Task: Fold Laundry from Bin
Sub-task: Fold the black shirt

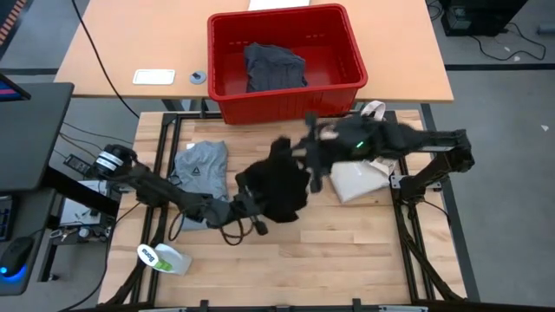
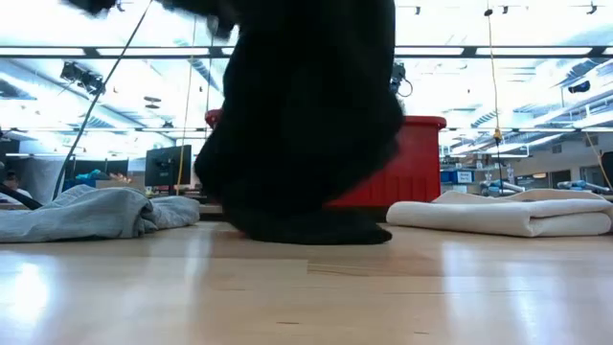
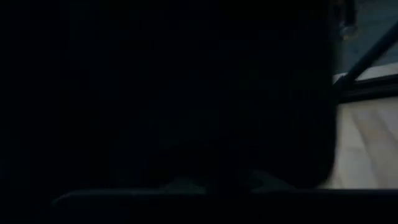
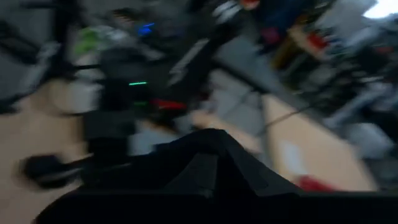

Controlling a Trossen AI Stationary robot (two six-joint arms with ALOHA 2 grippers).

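Early yet: black garment out of red bin, hanging mid-table, clamped by left gripper and right gripper; unfolded; grey T-shirt rumpled beside; dark grey garment binned.

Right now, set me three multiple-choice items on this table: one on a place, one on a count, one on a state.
1. Where does the grey T-shirt lie?
A. in the red bin
B. on the table, on the left arm's side
C. on the cream bag

2. How many garments show inside the red bin?
A. none
B. one
C. three

3. How is the black garment?
A. folded flat
B. lifted, its lower end on the table
C. still in the bin

Answers: 1 B, the high view shows it on the wood beside the left arm. 2 B, one dark bundle lies there. 3 B, the low view shows it hanging with its hem bunched on the wood.
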